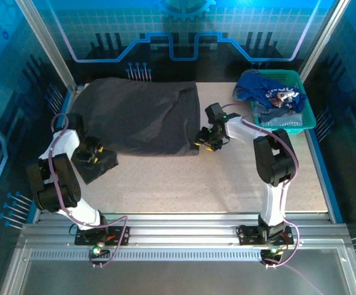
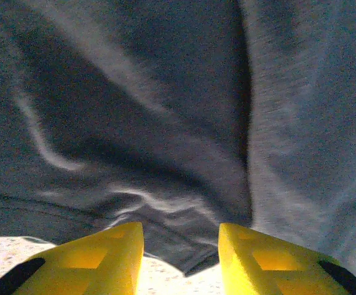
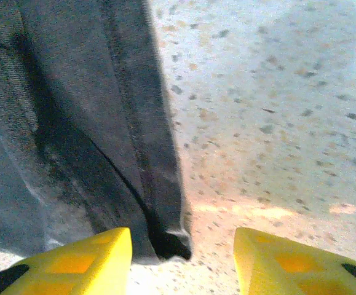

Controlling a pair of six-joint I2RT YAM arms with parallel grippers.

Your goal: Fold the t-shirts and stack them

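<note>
Speckled beige table (image 1: 196,181) inside blue-lit patterned walls (image 1: 257,24)

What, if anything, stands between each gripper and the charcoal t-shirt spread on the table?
Nothing visible does. The left gripper is at the near-left edge of the charcoal t-shirt, and the right gripper is at its near-right corner. Both have their jaws open, with cloth directly in front of them.

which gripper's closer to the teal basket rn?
Right. The right gripper is at the charcoal t-shirt right edge, a short way left of the basket; the left gripper is at its near-left sleeve.
</note>
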